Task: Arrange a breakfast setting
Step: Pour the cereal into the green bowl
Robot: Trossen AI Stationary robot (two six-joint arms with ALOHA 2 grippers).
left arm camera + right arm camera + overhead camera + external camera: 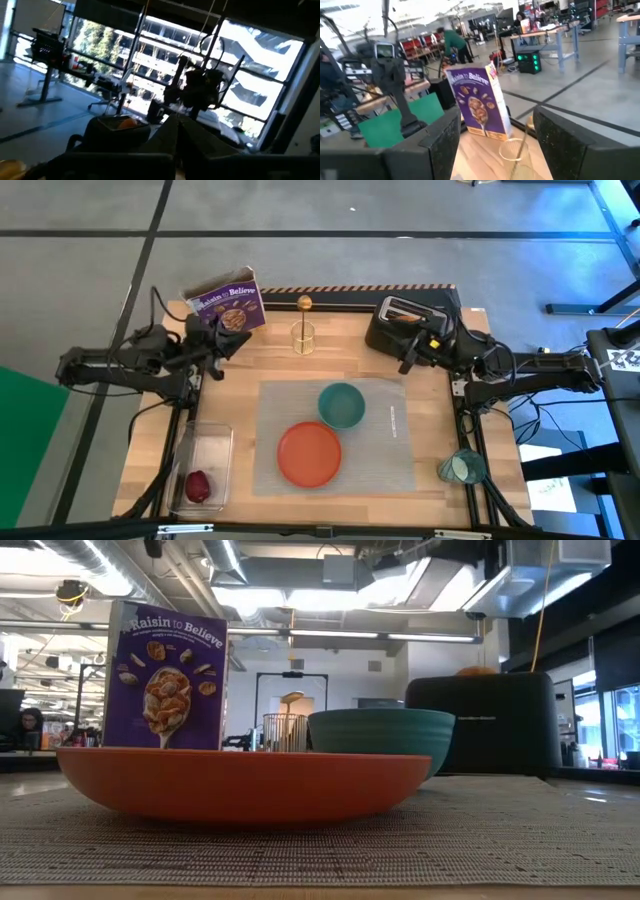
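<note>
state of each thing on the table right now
orange plate: empty, on placemat
teal bowl: upright, touching plate
teal cup: off placemat, at table edge
dark red fruit: in clear tub
cereal box: upright
right tool: open

An orange plate (309,453) and teal bowl (341,404) sit on a grey woven placemat (390,470). The cereal box (227,305) is purple, the toaster (405,320) black, the fruit (199,485) dark red, the cup (461,467) teal.
</note>
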